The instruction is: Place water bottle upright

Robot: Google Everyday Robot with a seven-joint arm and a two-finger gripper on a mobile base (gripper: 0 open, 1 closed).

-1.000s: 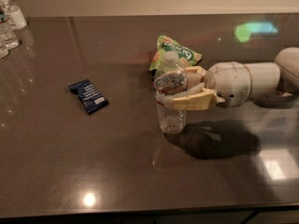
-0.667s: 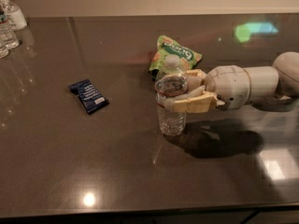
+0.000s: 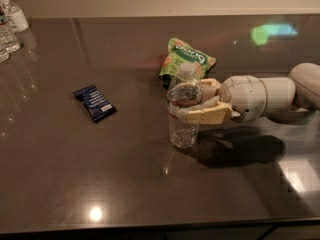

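Camera view: water bottle [image 3: 183, 132] is seen standing on the table [image 3: 100, 176], long axis vertical, the gripper opening around its label band.

water bottle [image 3: 184, 109]: clear, ribbed, white cap, red-edged label band. gripper [image 3: 192, 101] at the bottle's middle, opening around it: cream fingers [image 3: 205, 116], white-grey arm [image 3: 260, 96]. table [image 3: 125, 174]: glossy dark grey-brown. snack bag [image 3: 187, 59]: green, white lettering. packet [image 3: 95, 103]: dark blue, white print.
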